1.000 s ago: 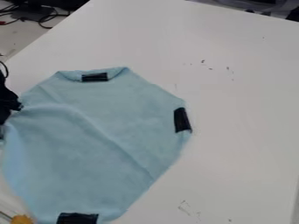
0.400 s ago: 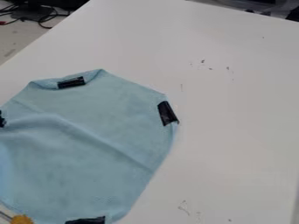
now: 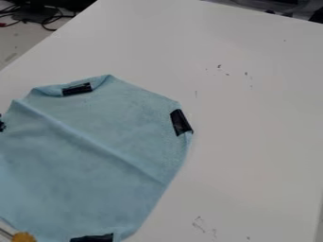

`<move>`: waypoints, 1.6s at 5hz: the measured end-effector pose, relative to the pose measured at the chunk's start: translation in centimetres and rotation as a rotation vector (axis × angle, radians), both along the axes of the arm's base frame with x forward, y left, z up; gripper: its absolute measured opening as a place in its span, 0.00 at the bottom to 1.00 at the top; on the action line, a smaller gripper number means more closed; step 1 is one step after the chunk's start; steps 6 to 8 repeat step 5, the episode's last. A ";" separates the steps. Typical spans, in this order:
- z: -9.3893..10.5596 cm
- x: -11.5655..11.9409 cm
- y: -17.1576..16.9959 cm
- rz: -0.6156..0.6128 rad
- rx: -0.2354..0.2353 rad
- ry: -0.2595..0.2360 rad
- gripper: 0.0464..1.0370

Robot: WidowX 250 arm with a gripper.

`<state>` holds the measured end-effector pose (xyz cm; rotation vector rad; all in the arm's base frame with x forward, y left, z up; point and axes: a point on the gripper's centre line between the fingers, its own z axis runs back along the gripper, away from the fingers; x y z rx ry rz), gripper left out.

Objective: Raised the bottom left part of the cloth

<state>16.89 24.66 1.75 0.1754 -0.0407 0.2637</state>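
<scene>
A blue cloth [image 3: 95,165] lay at the left of a white table [image 3: 252,123], its far-left part apparently raised beside the gripper [image 3: 2,125], whose opening and hold could not be determined. The lift looked well along, with release seemingly remaining.

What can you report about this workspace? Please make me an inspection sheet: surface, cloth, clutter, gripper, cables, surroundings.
Surface: white table, small dark marks.
Cloth: light blue, a long slanting ridge; black strips at its top, right and bottom.
Clutter: yellow thing, bottom left corner.
Gripper: black part at the left edge of the view, by the cloth.
Cables: loose, top left, beyond the table.
Surroundings: pale floor at left; dark things, top right.
</scene>
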 end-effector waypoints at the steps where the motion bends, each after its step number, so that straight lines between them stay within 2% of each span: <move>1: 2.3 1.2 0.5 -0.086 0.053 -0.007 0.78; 2: 5.9 2.3 -0.3 -0.165 0.101 -0.011 0.97; 3: 7.0 3.2 -0.6 -0.211 0.091 -0.026 0.97; 4: 6.9 3.7 -1.1 -0.242 0.061 -0.059 0.96; 5: 6.8 3.6 -1.0 -0.247 0.051 -0.066 0.96; 8: 6.8 3.6 -1.0 -0.247 0.051 -0.066 0.96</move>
